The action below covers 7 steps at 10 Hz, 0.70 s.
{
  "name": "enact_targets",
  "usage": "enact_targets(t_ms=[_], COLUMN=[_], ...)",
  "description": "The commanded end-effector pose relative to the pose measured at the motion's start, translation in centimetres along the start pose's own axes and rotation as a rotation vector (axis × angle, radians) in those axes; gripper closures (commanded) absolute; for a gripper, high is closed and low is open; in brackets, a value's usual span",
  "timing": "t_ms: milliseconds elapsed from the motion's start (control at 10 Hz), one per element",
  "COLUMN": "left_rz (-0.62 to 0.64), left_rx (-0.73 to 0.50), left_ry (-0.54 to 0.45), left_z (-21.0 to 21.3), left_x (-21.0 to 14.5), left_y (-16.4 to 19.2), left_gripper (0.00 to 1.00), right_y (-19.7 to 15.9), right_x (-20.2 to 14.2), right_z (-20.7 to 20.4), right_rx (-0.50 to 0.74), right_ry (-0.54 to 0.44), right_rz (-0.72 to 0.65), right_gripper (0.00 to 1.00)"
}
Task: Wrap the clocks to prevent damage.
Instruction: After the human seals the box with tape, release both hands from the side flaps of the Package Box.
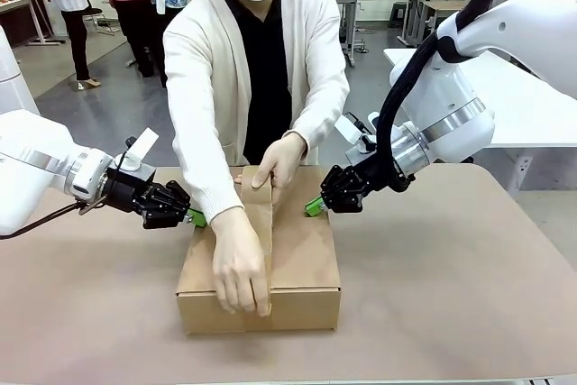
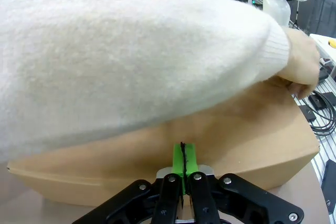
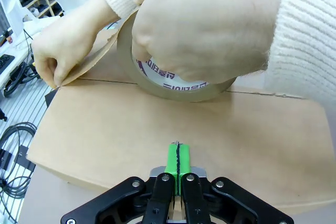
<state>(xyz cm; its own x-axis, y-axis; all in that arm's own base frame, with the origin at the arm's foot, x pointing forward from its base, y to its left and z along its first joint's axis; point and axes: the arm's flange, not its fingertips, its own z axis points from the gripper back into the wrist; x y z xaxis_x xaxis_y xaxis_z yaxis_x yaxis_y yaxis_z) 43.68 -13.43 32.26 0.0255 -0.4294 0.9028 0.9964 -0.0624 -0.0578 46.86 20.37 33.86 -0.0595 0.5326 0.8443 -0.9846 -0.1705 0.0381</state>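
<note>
Both grippers closed, flanking the box (image 1: 306,254): left gripper (image 1: 196,218) at ten o'clock, right gripper (image 1: 313,207) at two; a hand (image 3: 210,24) clutches the tape roll (image 3: 181,94). Wrapping seemingly done, sealing underway.

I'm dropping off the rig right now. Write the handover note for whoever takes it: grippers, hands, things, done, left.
Left gripper: shut, empty, tip at the box's left side; contact unclear.
Right gripper: shut, empty, tip at the box's right side.
Person: near hand pins the tape strip over the box's near edge; far hand holds the tape roll at the far edge.
Done: flaps shut, strip partly drawn along the top seam.
Left: likely pressing the strip down and cutting it from the roll. Box contents hidden.
</note>
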Motion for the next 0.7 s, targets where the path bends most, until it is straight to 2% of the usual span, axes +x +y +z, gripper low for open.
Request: enact_targets(t_ms=[0,600], left_rz=[0.003,0.003], left_rx=[0.005,0.005], left_ry=[0.007,0.007], left_z=[-0.10,-0.10], left_x=[-0.17,-0.17], left_y=[-0.03,-0.03], left_gripper=[1.00,1.00], right_y=[-0.07,-0.07], right_x=[-0.29,-0.29], right_z=[-0.28,-0.28], right_rx=[-0.003,-0.003], right_ry=[0.004,0.004], right_rz=[-0.012,-0.012], right_gripper=[0.99,0.99])
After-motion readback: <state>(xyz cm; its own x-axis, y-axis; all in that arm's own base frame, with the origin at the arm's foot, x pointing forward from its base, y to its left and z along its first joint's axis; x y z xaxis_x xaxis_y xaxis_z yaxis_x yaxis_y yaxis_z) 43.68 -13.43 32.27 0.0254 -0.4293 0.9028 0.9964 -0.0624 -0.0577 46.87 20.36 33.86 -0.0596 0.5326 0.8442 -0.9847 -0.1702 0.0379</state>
